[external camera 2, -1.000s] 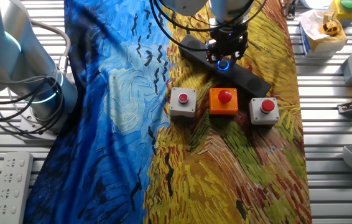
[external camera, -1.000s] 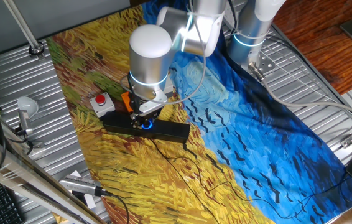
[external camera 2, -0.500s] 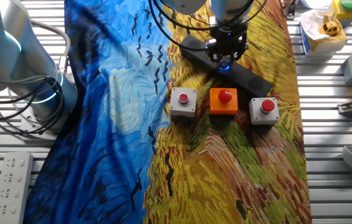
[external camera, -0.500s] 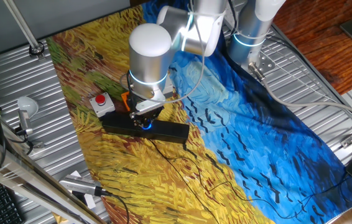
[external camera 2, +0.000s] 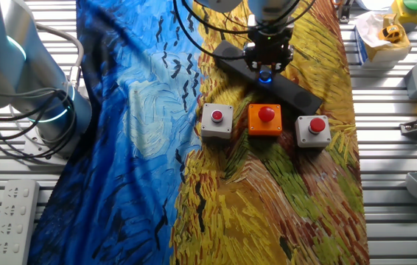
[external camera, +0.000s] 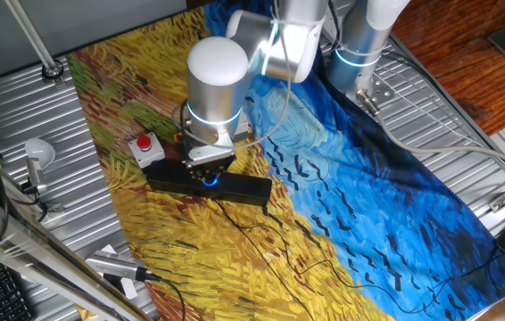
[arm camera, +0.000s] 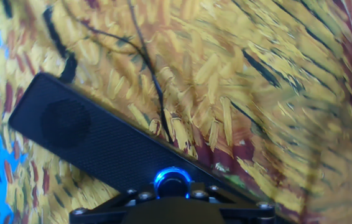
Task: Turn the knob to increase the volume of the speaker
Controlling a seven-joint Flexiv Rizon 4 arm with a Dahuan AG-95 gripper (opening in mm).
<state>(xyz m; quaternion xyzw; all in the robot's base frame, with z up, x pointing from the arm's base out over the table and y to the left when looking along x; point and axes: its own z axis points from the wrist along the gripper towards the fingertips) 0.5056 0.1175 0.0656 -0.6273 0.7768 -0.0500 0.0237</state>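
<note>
end effector (external camera 2: 267,65) sat directly over the knob (arm camera: 171,180), grip state could not be told | knob glowed blue midway along the speaker (arm camera: 95,146) | speaker lay on the cloth-covered worktop (external camera 2: 282,199), behind three red-button boxes (external camera 2: 266,120)

Brightness: even, bright light is falling across both fixed views.
Shadows: my arm is casting only soft ones.
Glow: the knob (arm camera: 172,179) is shining blue, blooming slightly.
Blur: my hand view is smearing the painted cloth (arm camera: 269,93) toward the right edge.
Focus: the speaker (arm camera: 101,149) grille is showing fairly sharp.
</note>
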